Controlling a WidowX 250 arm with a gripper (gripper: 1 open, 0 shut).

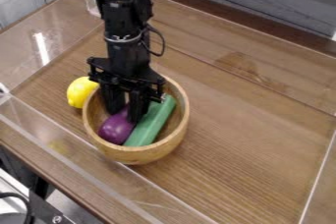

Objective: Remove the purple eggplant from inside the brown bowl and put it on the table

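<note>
A yellow lemon is sitting on the worktop, touching the brown bowl on its left rim. Clear acrylic walls are ringing the worktop edges. Inside the bowl, the purple eggplant is lying beside a green block. The fingers are reaching down w/ tips at the eggplant; can't tell if pinching.

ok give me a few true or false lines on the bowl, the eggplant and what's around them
1. The purple eggplant lies inside the brown bowl. True.
2. The yellow lemon sits in the bowl. False: it rests on the table, against the bowl's outer rim.
3. A green block shares the bowl with the eggplant. True.
4. The gripper hangs far off to the side of the bowl. False: it reaches down into the bowl, just above the eggplant.
</note>
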